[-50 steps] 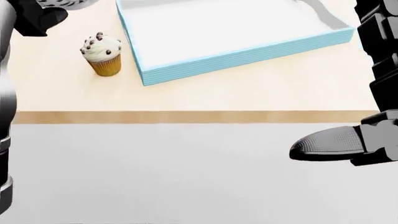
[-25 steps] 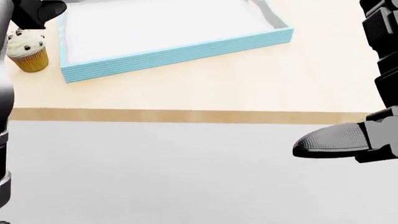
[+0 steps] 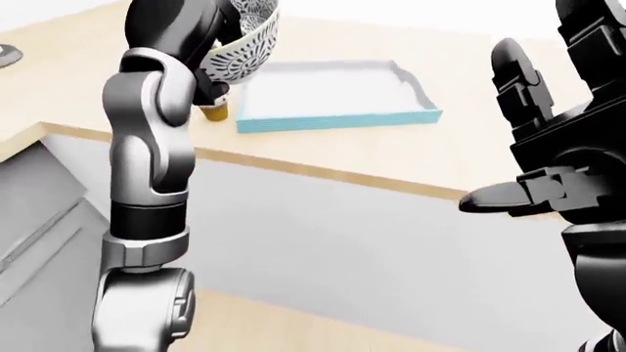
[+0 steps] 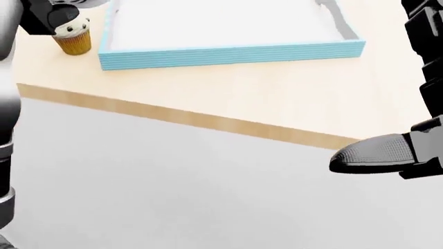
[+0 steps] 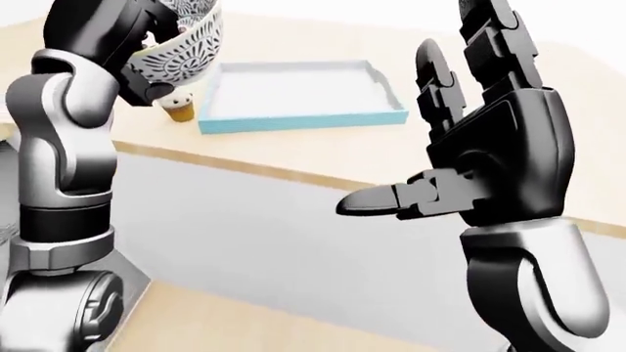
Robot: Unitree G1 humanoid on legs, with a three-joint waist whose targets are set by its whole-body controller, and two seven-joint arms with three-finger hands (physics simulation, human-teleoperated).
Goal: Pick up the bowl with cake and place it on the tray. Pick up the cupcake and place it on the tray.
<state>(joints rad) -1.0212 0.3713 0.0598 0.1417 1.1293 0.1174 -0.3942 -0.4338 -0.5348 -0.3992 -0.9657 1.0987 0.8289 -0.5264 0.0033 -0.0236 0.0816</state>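
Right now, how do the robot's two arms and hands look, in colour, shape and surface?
Both arms are built of glossy black and silver-grey rounded segments, with dark bands at the joints. The left arm shows a grey cylindrical forearm under a black upper shell. The right hand is black and blocky, with three thick jointed fingers; the fingertip pads have a fine dotted texture. No cables, markings or sleeves show.

Tray: light blue outer wall with fine horizontal ribbing, pale whitish floor; cupcake: golden-yellow pleated wrapper, white frosting, apparently with dark specks, though mostly hidden; bowl: white with a dark filigree pattern on its outer wall; counter: light wood grain, darker tan edge band; left arm: glossy black and silver-grey segments; right hand: black, with a stippled fingertip.
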